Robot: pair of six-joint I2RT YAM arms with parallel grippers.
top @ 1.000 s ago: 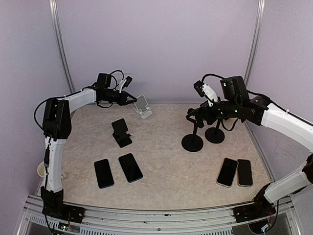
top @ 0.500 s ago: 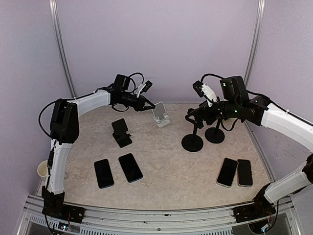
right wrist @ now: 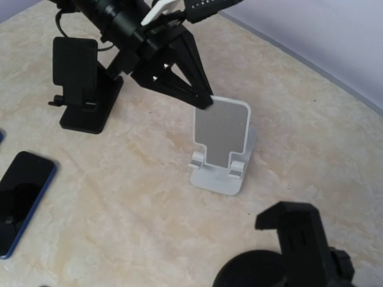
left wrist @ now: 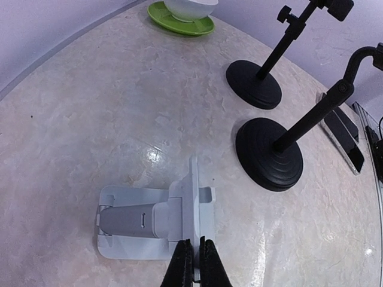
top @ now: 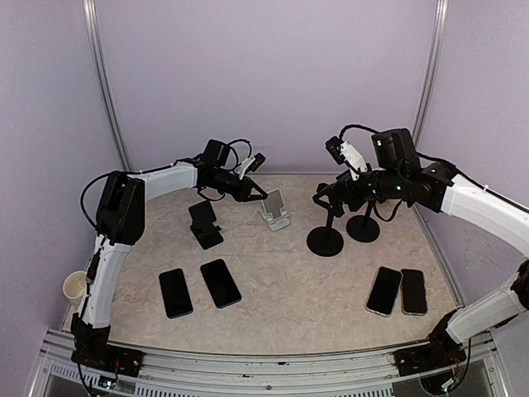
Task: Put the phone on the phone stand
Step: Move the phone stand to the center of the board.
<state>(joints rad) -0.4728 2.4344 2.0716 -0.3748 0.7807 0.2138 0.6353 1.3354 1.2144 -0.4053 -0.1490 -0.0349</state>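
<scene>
The white phone stand [top: 275, 211] stands upright at the back middle of the table. My left gripper [top: 263, 194] is shut on the top edge of its back plate. In the left wrist view the gripper [left wrist: 195, 263] pinches that thin plate, with the stand [left wrist: 155, 221] below it. The right wrist view shows the stand [right wrist: 221, 143] and the left gripper [right wrist: 206, 103] at its top corner. Two dark phones [top: 175, 292] [top: 221, 283] lie flat at the front left, two more [top: 384, 290] [top: 414, 291] at the front right. My right gripper [top: 329, 195] hovers at the top of a black round-base stand [top: 326, 241]; its jaws are hidden.
A black folding stand [top: 204, 223] sits left of the white one. A second black round-base stand [top: 363, 229] is at the back right. A green plate with a white bowl [left wrist: 182, 24] is at the far edge. A cup [top: 73, 286] hangs off the left edge.
My left gripper has carried the white stand to the right and nearer, from the back left toward the table's middle. The right arm has not moved.
</scene>
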